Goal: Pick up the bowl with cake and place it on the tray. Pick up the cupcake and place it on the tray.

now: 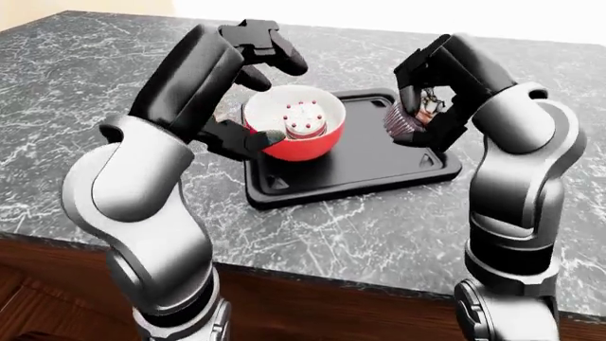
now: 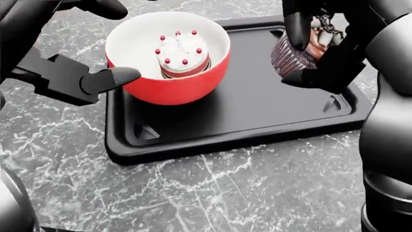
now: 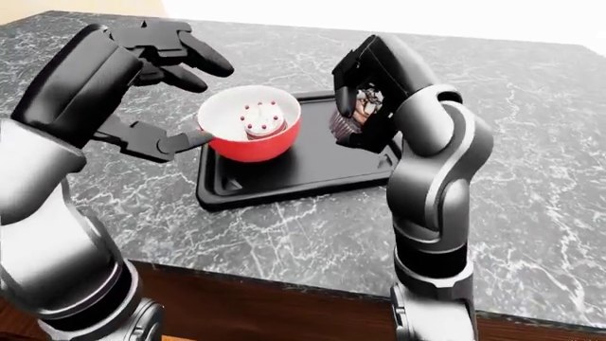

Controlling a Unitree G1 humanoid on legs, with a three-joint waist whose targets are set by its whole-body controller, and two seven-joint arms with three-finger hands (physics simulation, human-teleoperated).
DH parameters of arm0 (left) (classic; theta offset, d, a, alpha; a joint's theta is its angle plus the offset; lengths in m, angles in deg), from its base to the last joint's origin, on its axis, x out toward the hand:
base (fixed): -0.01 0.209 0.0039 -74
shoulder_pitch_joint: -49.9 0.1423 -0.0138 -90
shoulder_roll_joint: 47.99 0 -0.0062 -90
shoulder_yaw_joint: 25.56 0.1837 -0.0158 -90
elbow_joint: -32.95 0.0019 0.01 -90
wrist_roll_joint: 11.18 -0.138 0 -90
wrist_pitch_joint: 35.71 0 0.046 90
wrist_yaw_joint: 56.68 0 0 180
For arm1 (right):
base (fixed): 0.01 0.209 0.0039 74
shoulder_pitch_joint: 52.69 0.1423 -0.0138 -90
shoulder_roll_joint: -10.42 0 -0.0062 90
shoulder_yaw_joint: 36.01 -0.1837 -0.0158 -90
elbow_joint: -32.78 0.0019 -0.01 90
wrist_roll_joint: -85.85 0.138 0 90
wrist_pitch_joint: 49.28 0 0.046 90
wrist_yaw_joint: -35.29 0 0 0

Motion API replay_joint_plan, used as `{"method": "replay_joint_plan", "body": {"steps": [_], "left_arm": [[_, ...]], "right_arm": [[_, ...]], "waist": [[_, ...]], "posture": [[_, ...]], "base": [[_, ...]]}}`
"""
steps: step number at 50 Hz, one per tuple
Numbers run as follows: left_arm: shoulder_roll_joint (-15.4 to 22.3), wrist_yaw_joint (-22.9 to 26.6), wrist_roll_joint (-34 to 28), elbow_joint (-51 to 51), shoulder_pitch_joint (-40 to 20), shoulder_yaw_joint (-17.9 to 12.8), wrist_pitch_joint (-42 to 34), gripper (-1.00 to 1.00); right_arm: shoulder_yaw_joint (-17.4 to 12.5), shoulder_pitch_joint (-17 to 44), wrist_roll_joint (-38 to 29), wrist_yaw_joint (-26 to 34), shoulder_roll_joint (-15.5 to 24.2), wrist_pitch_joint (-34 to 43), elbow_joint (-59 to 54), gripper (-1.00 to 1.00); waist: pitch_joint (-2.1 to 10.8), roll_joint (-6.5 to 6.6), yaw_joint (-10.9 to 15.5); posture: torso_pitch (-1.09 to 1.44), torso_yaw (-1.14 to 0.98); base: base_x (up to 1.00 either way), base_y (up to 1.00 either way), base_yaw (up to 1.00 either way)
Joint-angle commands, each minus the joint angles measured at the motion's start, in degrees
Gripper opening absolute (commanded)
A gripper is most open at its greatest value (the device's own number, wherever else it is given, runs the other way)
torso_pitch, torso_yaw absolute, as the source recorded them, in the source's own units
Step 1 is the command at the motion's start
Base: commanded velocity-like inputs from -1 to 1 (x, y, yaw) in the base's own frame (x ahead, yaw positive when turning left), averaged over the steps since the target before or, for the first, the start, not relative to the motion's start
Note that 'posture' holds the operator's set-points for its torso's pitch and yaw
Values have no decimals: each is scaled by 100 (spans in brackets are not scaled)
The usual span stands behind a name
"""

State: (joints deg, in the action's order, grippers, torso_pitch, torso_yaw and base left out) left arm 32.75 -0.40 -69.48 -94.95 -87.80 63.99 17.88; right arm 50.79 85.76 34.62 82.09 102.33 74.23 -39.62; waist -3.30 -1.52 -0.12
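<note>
Left hand [image 2: 77, 77], fingers spread beside the red bowl with cake [image 2: 168, 58] on the black tray [image 2: 245, 121]; right hand [image 2: 322, 43] pinching the cupcake [image 2: 291, 57] between its fingers.

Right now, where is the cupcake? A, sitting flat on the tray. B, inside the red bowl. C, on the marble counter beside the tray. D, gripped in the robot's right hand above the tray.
D: the right hand has its dark fingers closed round the cupcake, holding it tilted above the black tray, not resting on it.

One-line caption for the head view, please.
Left hand open around the red bowl with cake on the black tray; right hand grips the cupcake.
</note>
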Motion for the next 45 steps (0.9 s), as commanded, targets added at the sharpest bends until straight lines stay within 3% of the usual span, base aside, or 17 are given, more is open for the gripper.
{"method": "replay_joint_plan", "body": {"steps": [1, 6, 10, 27, 38, 45], "left_arm": [[70, -16, 26, -214, -149, -45, -115, 15], [238, 178, 40, -582, -244, -111, -544, 51], [335, 106, 140, -628, -233, -141, -665, 100], [575, 7, 383, -837, -202, -220, -970, 100], [707, -25, 495, -873, -184, -264, -1037, 100], [769, -80, 585, -864, -162, -296, -1037, 100]], "right_arm": [[-74, 136, -136, -254, -61, -269, 152, -100], [-91, 56, -151, -455, -164, -488, -153, -100], [-43, -37, -214, -572, -231, -623, -303, -100], [176, 268, -612, -1590, -600, -1189, -1631, -100], [238, 324, -671, -1727, -703, -1205, -1896, -100], [218, 207, -683, -1750, -677, -1267, -1993, -84]], "waist": [[143, 22, 12], [150, 14, 11], [144, 14, 19], [136, 77, 19], [155, 79, 32], [160, 71, 38]], "posture": [[0, 0], [0, 0], [0, 0], [0, 0], [0, 0], [0, 0]], "base": [[0, 0, 0], [0, 0, 0], [0, 0, 0], [0, 0, 0], [0, 0, 0], [0, 0, 0]]}}
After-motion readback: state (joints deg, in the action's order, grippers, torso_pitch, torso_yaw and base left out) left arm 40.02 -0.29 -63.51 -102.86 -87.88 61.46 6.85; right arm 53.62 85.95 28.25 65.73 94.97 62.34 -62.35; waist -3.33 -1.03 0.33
